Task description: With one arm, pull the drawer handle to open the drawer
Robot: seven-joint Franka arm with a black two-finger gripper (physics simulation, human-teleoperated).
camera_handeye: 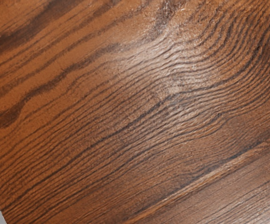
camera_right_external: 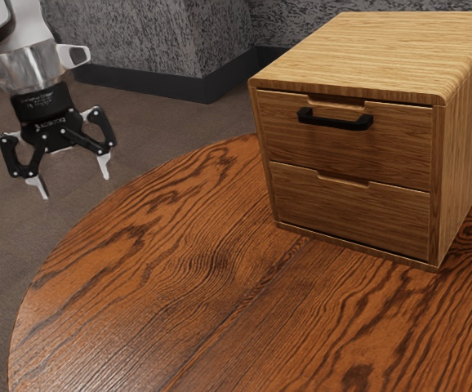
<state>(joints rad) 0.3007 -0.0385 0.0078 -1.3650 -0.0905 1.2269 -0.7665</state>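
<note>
A light wooden cabinet point(camera_right_external: 456, 122) with two drawers stands on the round dark wood table point(camera_right_external: 220, 286) at the exterior view's right. Its top drawer point(camera_right_external: 346, 143) carries a black bar handle point(camera_right_external: 335, 120) and sits flush with the cabinet front. The lower drawer point(camera_right_external: 352, 208) is flush too. My gripper point(camera_right_external: 71, 181) hangs open at the exterior view's upper left, above the table's far edge, well away from the handle, with nothing between its fingers. The wrist view looks down on bare table grain point(camera_handeye: 135, 112).
Brown carpet floor point(camera_right_external: 162, 122) lies beyond the table's rim. A grey speckled wall block with a dark baseboard point(camera_right_external: 162, 82) stands at the back. Open tabletop stretches between my gripper and the cabinet.
</note>
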